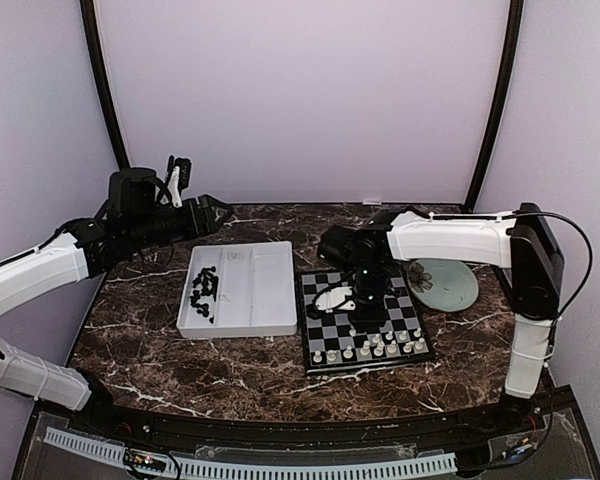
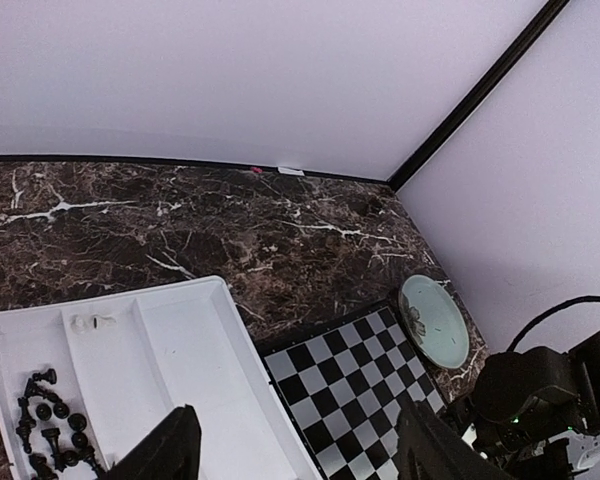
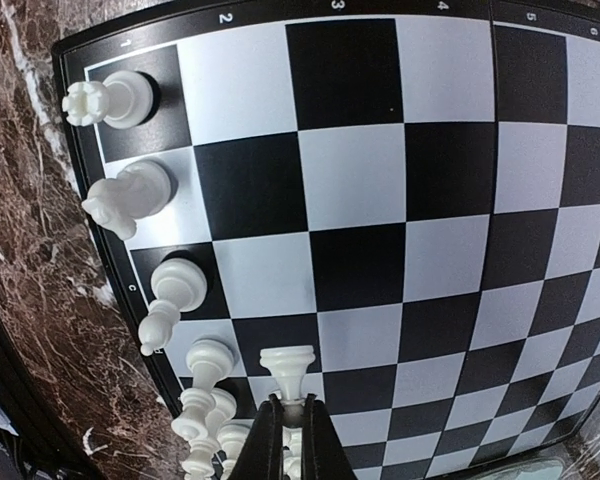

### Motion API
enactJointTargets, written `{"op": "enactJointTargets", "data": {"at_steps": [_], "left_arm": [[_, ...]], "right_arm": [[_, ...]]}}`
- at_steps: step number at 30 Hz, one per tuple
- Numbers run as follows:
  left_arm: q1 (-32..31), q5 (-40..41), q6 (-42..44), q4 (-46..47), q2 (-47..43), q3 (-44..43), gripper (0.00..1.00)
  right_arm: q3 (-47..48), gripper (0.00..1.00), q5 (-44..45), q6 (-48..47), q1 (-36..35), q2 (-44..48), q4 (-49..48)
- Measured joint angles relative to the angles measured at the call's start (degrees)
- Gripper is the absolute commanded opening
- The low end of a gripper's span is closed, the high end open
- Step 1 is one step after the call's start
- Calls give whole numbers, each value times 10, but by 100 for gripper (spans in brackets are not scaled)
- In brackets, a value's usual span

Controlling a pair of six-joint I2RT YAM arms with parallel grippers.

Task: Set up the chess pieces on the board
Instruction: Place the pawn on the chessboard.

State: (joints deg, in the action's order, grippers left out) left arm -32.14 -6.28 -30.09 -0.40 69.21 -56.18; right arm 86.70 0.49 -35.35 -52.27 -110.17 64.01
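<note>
White pieces point(image 1: 372, 347) partly fill the near rows of the board point(image 1: 323, 322); black pieces point(image 1: 202, 290) lie in the left tray point(image 1: 255, 290); right gripper point(image 3: 286, 405) pinches one white piece point(image 3: 287, 362) above the board; left gripper point(image 2: 300, 445) spread, empty.

board point(image 1: 320, 322): flat, black-silver checks, right of centre
white pieces point(image 1: 380, 346): upright, board's near rows
black pieces point(image 1: 202, 290): clustered, tray point(image 1: 265, 290) left side

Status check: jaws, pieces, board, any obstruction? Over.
Left gripper jaws open, empty, raised near tray. Right gripper shut on white piece over board. Black pieces in tray. Nothing seen blocking.
</note>
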Motion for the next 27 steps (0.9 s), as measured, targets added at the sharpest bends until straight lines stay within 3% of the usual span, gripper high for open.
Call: {"op": "enactJointTargets", "data": {"at_steps": [27], "left_arm": [[9, 3, -19, -10, -11, 18, 70]], "right_arm": [[-15, 6, 45, -1, -16, -27, 21]]}}
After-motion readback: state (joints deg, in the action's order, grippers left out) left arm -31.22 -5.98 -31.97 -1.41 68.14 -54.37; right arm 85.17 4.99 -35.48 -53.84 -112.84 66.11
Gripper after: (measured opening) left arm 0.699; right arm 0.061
